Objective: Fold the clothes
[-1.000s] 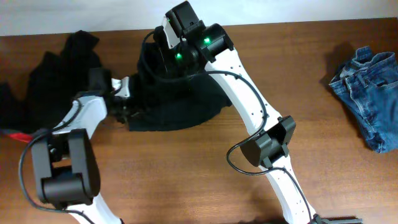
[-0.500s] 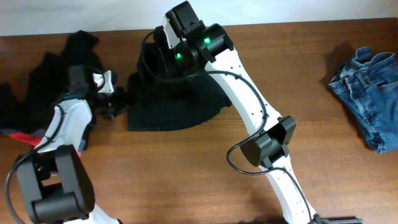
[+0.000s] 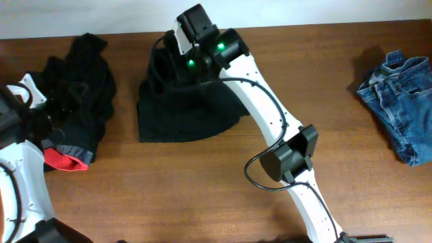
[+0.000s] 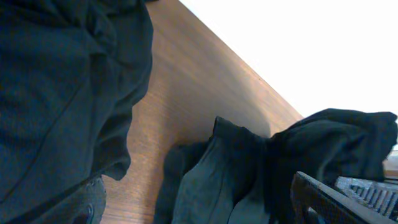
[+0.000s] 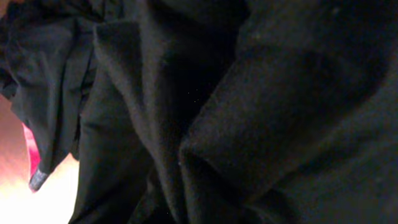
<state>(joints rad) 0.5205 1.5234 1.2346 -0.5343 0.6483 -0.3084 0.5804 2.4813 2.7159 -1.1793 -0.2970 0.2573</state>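
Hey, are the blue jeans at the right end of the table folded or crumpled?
Crumpled, not folded: the blue jeans lie in a bunched heap with uneven wrinkles and a ragged outline.

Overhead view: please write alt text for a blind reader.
A white right arm reaches across a wooden table over a black garment near the far edge. The left arm is beside a crumpled black pile with a red-and-grey edge; blue jeans lie at the right.
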